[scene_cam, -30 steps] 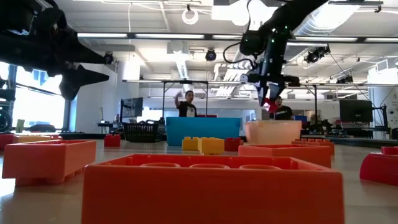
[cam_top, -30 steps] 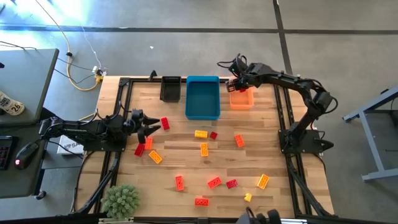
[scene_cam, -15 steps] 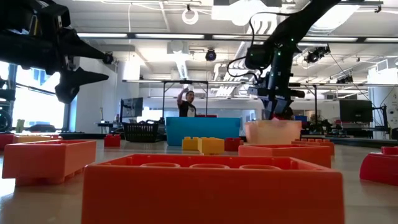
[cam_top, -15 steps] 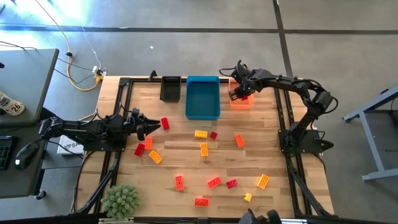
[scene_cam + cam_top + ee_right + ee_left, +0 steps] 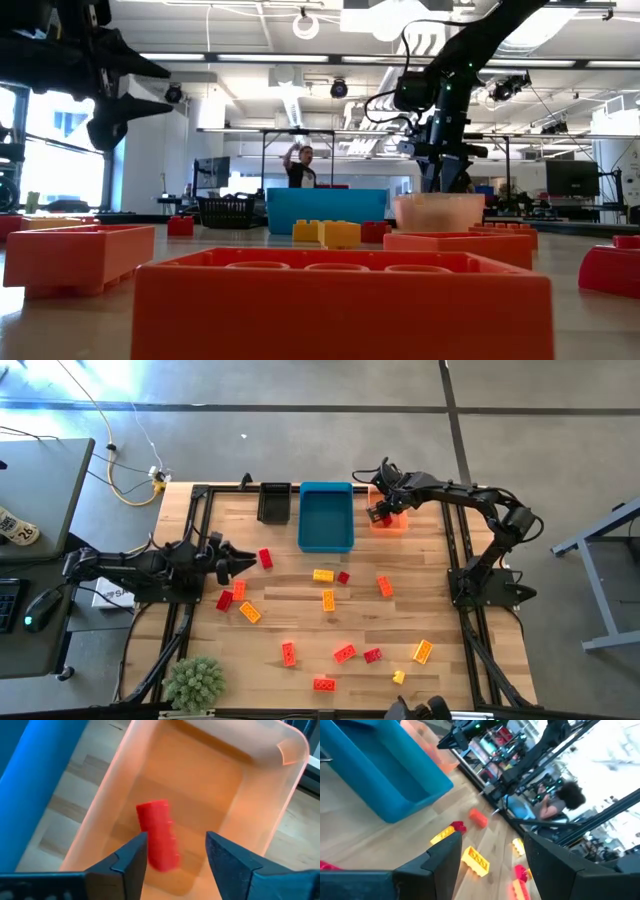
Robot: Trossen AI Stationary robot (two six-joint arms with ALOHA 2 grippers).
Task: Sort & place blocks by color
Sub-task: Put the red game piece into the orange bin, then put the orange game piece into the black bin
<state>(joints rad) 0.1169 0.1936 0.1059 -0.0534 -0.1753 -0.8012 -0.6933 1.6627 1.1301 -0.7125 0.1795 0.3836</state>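
Observation:
My right gripper [image 5: 378, 512] hangs open over the orange bin [image 5: 392, 522] at the far right. In the right wrist view a red block [image 5: 159, 836] lies on the floor of the orange bin [image 5: 225, 785], below and between my open fingers, which do not touch it. My left gripper [image 5: 235, 563] is open and empty above the table's left side, next to a red block [image 5: 265, 558]. Several red, orange and yellow blocks lie flat on the table, among them a yellow one [image 5: 323, 574] and an orange one [image 5: 384, 586].
A blue bin [image 5: 326, 517] stands left of the orange bin, and a black bin [image 5: 274, 502] left of that. A green plant [image 5: 194, 682] sits at the near left corner. Loose blocks [image 5: 344, 653] are scattered over the near half. People stand in the room behind.
My right gripper has come down toward the orange bin with the red block and let it go; the block now lies inside the bin. My left gripper has drawn back a little toward the table's left edge and risen slightly.

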